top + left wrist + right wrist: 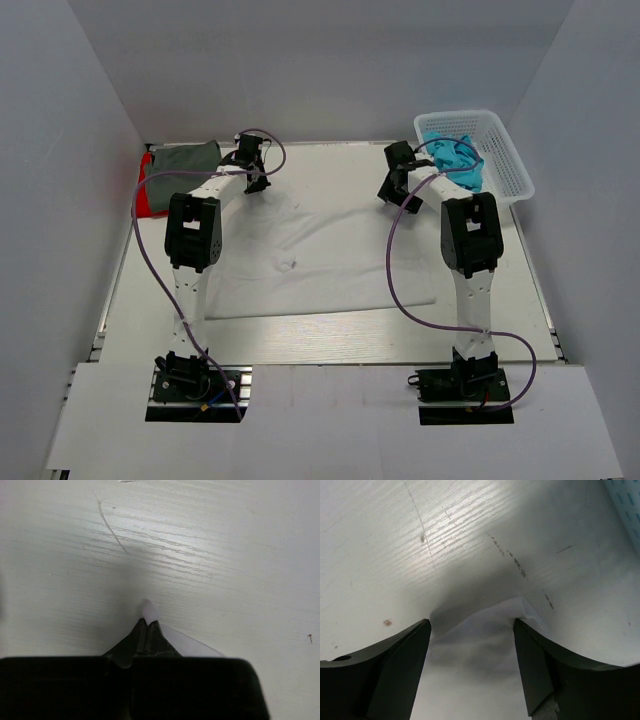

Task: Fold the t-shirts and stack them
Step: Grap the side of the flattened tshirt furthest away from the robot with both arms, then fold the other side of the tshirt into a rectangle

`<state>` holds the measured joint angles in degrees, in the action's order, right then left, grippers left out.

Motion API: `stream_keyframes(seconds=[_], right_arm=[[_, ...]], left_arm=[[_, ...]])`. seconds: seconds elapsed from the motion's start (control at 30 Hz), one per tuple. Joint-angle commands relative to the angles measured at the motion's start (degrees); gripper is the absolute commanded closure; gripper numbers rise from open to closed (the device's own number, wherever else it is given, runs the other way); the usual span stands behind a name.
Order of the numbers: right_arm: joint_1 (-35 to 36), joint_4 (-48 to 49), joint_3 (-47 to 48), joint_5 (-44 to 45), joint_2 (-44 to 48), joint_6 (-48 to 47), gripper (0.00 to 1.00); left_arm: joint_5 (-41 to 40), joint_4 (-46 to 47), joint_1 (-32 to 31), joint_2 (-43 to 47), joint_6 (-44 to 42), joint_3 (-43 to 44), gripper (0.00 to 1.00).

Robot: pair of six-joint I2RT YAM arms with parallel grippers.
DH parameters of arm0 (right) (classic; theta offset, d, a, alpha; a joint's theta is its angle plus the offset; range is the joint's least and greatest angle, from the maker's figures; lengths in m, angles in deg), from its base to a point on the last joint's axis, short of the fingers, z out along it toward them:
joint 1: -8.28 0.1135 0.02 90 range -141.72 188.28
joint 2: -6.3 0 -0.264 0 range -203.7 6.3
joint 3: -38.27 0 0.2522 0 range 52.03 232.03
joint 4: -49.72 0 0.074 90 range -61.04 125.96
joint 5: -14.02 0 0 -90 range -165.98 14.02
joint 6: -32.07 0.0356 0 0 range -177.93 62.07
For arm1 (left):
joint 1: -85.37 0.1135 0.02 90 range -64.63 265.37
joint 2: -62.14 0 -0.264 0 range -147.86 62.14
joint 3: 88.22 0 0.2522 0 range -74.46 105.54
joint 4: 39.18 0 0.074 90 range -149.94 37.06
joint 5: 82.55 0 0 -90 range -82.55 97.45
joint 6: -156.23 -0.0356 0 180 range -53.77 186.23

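A white t-shirt lies spread out across the middle of the table. My left gripper is at its far left corner, shut on a pinch of the white cloth. My right gripper is at the far right corner. In the right wrist view its jaws stand open, one on each side of a raised fold of the white shirt, with the right finger touching the fold's edge. A dark grey t-shirt lies on a red one at the far left. Turquoise t-shirts sit bunched in the basket.
The white mesh basket stands at the far right corner of the table, close behind my right gripper; its rim shows in the right wrist view. White walls enclose the table on the left, back and right.
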<state>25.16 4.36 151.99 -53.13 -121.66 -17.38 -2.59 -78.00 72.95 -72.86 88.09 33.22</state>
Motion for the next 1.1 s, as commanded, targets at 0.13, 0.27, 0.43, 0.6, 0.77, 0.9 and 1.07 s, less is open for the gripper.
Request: stream_keyframes(seconds=[0.13, 0.27, 0.43, 0.6, 0.77, 0.9, 1.07], right_arm=[[0.1, -1.6, 1.3, -1.4, -2.2, 1.3, 0.68], [0.3, -0.8, -1.2, -0.6, 1.1, 0.1, 0.86], [1.4, 1.2, -4.0, 1.2, 4.6, -1.9, 1.0], [3.1, 6.4, -9.8, 3.2, 10.1, -5.7, 1.0], [4.7, 10.7, -18.5, 4.7, 17.8, -6.8, 1.0], [5.5, 13.9, -24.7, 4.7, 24.5, -7.2, 1.0], [5.6, 16.4, -33.5, 3.9, 31.4, -7.5, 1.0]], left_arm=[[-0.2, -0.5, 0.3, 5.1, -1.3, -2.0, 1.0], [-1.5, 0.6, 0.3, 8.3, -1.3, -4.1, 1.0], [-1.5, 5.1, 0.3, 16.6, -1.3, -11.6, 1.0], [-3.2, 10.4, -1.2, 27.6, 0.0, -25.8, 1.0], [0.4, 14.2, -1.2, 39.3, 3.3, -39.6, 1.0], [1.9, 14.8, -1.2, 46.8, 6.4, -47.5, 1.0], [5.3, 16.3, -1.2, 56.5, 11.9, -59.8, 1.0]])
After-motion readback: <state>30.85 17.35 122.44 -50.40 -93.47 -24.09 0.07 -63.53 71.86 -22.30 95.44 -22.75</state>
